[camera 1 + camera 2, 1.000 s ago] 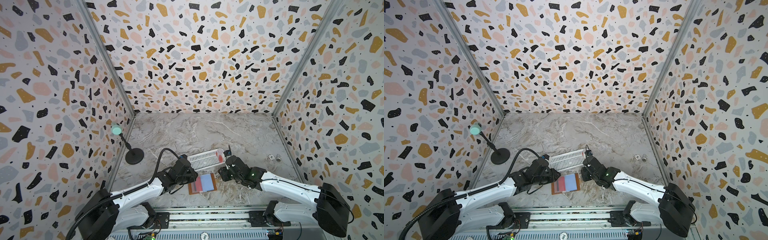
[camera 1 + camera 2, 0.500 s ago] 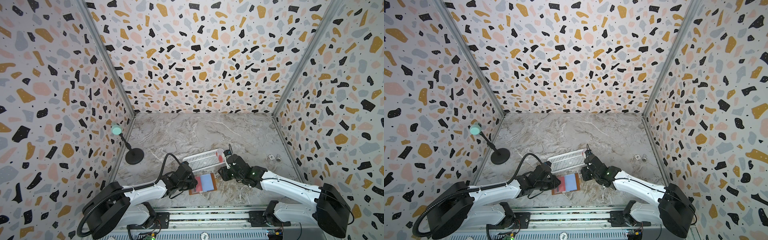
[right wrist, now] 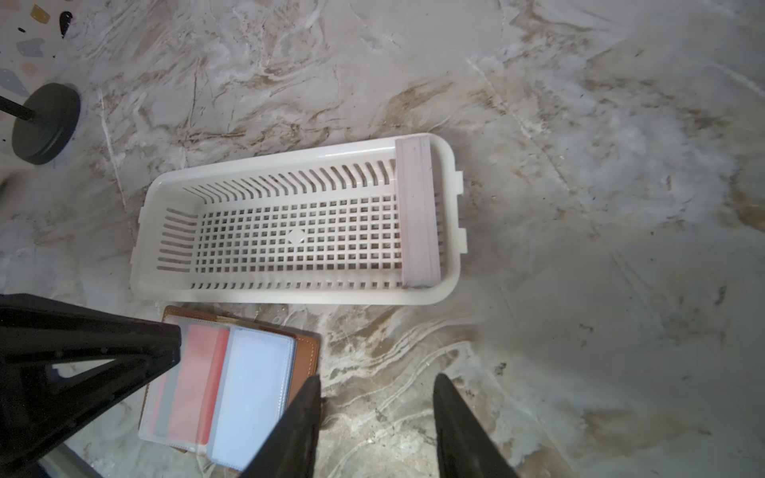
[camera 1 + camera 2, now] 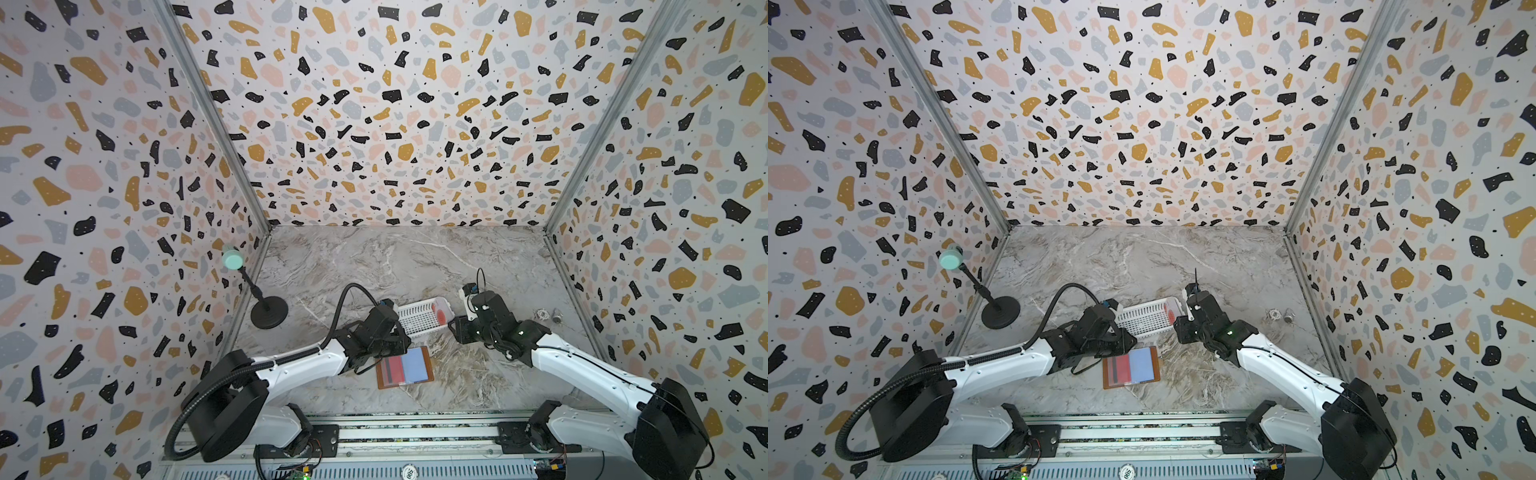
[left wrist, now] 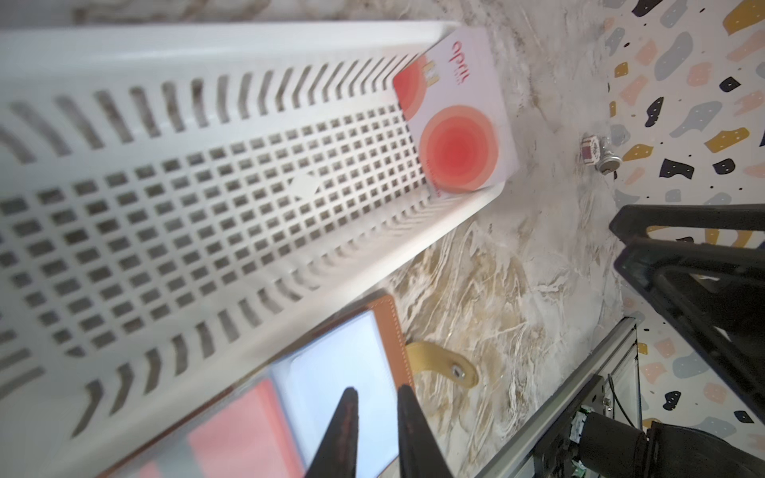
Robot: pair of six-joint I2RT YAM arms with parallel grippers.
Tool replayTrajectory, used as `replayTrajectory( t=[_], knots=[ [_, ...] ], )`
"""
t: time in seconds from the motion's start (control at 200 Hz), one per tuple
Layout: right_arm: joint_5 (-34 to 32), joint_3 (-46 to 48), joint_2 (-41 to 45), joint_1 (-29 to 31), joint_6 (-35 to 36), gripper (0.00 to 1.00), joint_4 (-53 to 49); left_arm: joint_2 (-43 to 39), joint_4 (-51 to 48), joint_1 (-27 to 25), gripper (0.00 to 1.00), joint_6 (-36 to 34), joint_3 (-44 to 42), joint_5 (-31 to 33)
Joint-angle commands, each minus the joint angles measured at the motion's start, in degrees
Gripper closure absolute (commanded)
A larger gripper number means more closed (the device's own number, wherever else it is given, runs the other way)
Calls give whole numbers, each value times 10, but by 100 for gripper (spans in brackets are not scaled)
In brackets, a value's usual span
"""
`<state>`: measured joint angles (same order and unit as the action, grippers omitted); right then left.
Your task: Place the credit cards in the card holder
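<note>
1. left wrist view: the left gripper point(image 5: 376, 391) is over the open card holder point(image 5: 389, 331). its two dark fingers point(image 5: 345, 426) stand a narrow gap apart with nothing between them, and the pale sleeve point(image 5: 331, 364) shows through the gap. contact with the sleeve cannot be told.
2. right wrist view: the right gripper point(image 3: 378, 376) has its jaws spread wide and empty. it is over the bare marble table point(image 3: 579, 289), at the holder's right edge.
3. both top views: the card holder point(image 4: 428, 361) point(image 4: 1156, 361) lies open and flat near the front rail point(image 4: 415, 432), between the two arms, leather cover down and plastic sleeves up.
4. holder contents: a red card point(image 3: 198, 380) sits inside the left sleeve. the right sleeve appears pale blue.
5. snap tab point(image 5: 443, 366): tan, with a metal stud, it lies flat on the table, sticking out from the holder's right edge.
6. white slotted basket point(image 3: 289, 296): it stands just behind the holder, its long side toward it, with a thin strip of table between them.
7. credit cards point(image 5: 455, 124): a stack stands tilted against the basket's right end wall. the front face shows red round blobs on whitish pink. seen from the right wrist, only the edges point(image 3: 416, 215) show.
8. black stand point(image 4: 269, 311): it has a round base and a mint-green head, and stands by the left wall, well apart from the basket.
9. small metal pieces point(image 4: 548, 316): two lie near the right wall, too small to identify.
</note>
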<state>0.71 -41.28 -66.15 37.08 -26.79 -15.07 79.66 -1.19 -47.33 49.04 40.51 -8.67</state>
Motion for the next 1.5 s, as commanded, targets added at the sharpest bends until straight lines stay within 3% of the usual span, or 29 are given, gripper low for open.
replayTrajectory(
  t=[0.0,0.265,0.636,1.061,1.497],
  knots=[
    [20,-38,-17,-19,44,54,-19,47,11,2,79,-43,47,3],
    [23,-82,-78,-36,76,51,-20,151,20,2,78,-74,141,32],
    [72,-100,-170,-69,91,41,25,218,62,9,77,-64,192,37],
    [88,-123,-247,-83,80,40,49,218,111,10,77,-49,163,23],
    [99,-130,-281,-82,62,49,70,211,142,16,77,-38,125,14]
  ],
)
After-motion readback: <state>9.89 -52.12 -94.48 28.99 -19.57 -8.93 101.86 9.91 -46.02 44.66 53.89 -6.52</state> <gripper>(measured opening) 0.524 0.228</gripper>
